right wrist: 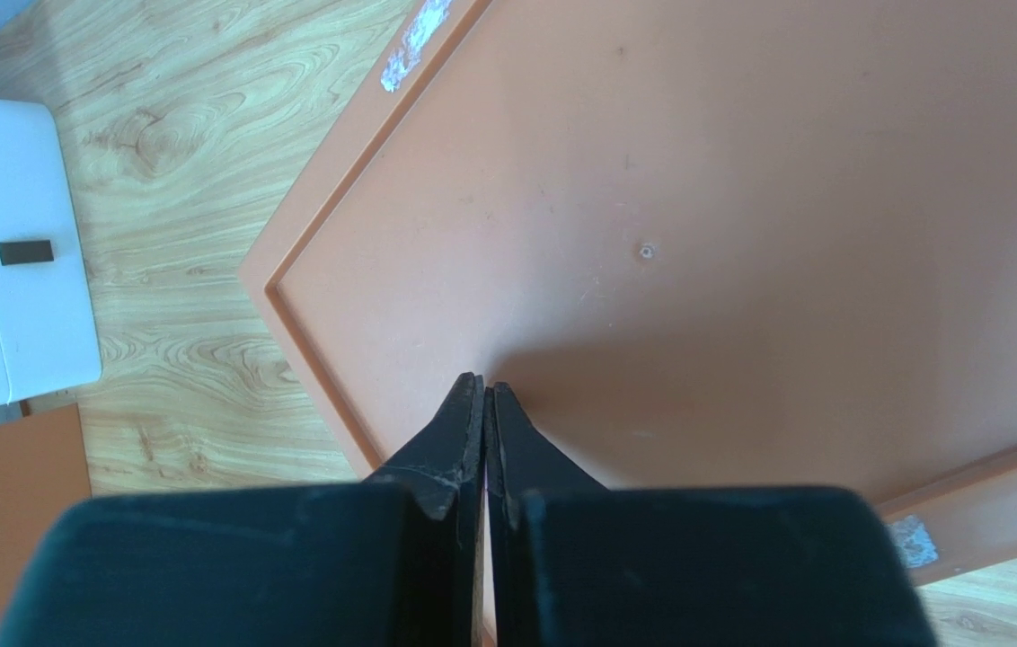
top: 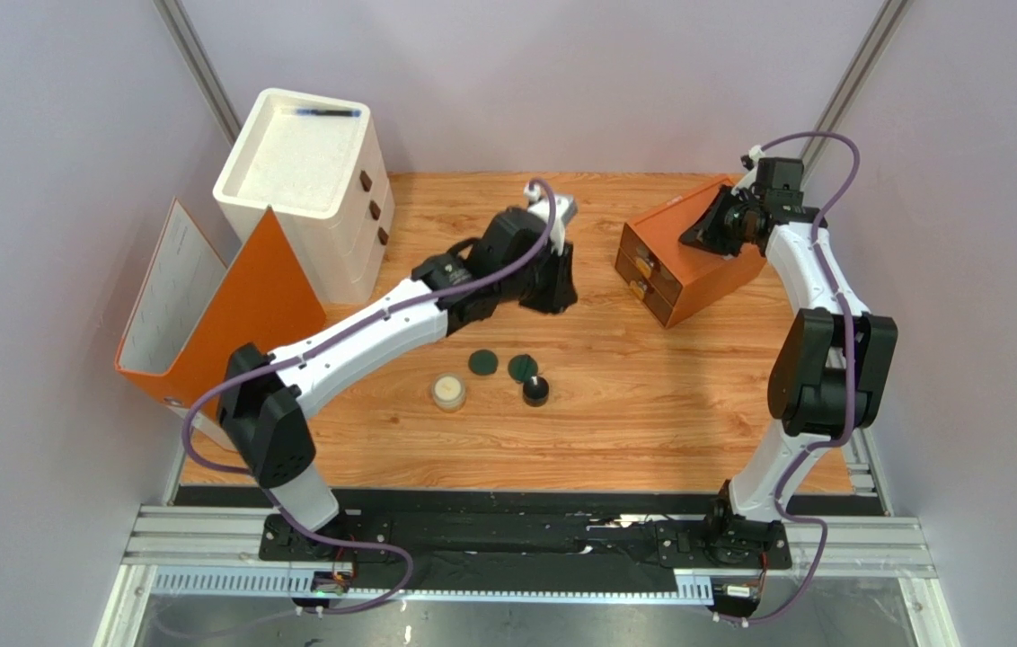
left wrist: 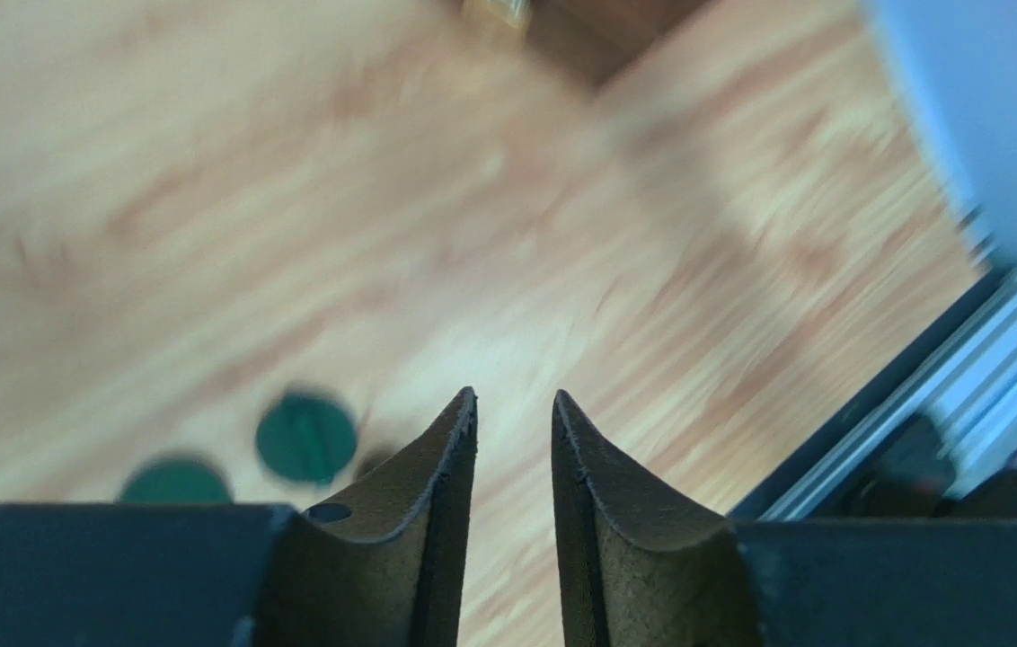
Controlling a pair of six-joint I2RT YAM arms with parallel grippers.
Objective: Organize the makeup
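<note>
Makeup (top: 483, 363) mid-table, left arm (top: 379, 317) just beyond, orange drawer box (top: 690, 256) farther right.

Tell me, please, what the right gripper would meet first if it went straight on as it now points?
Probably the top of the orange drawer box: the right gripper, fingers shut, points straight at it; contact is unclear.

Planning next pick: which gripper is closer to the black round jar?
Left. The left gripper hangs a short way beyond the black round jar; the right gripper sits farther off, back-right, shut over the orange drawer box.
</note>
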